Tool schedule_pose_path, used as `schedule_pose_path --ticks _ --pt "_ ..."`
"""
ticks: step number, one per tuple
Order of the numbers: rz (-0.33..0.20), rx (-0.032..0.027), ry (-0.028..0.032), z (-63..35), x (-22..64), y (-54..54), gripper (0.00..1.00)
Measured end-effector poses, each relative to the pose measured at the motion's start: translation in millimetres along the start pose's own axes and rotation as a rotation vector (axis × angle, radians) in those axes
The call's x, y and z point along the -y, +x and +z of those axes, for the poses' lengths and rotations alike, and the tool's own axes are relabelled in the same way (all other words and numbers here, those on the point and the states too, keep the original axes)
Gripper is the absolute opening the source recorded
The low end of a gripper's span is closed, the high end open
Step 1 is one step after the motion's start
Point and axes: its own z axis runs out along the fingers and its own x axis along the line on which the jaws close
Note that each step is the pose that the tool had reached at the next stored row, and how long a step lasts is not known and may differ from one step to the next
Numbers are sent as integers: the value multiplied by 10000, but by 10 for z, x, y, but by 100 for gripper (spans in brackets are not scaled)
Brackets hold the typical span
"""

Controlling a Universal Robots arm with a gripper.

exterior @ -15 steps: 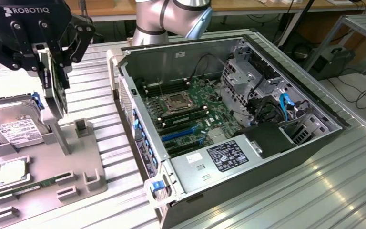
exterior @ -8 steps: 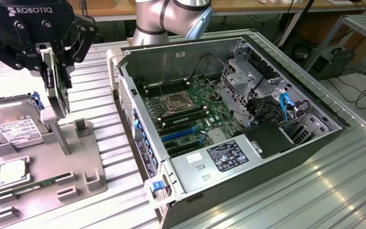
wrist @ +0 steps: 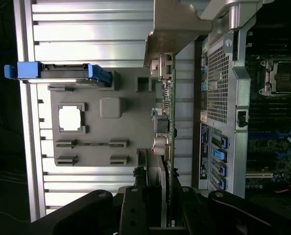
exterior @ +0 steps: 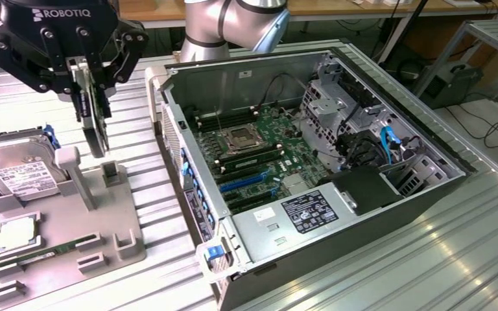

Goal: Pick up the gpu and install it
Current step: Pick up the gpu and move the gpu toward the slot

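The gpu [exterior: 94, 120] hangs edge-on, a thin black card lifted clear above the grey holder plate [exterior: 67, 220] at the exterior view's left. My gripper [exterior: 89, 74] is shut on its upper edge. In the wrist view the gpu [wrist: 165, 112] runs away from my gripper [wrist: 162, 208], and its pale metal end bracket [wrist: 177, 27] is at the far end. The open computer case [exterior: 318, 142] lies to the exterior view's right, with its motherboard [exterior: 258, 149] and blue expansion slots [exterior: 244, 181] exposed. The card is beside the case [wrist: 229, 98], outside its wall.
A hard drive [exterior: 15, 170] with blue rails stands in the holder plate, with a processor chip [exterior: 20, 233] and a green memory stick [exterior: 37, 256] nearer the front. The arm's base [exterior: 231, 26] rises behind the case. Ribbed metal table [exterior: 422, 259] surrounds everything.
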Motion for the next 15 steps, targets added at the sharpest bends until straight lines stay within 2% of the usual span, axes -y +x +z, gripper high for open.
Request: schedule_pose_path --ticks 15 --pt "0 0 6 2 -2 -245 28"
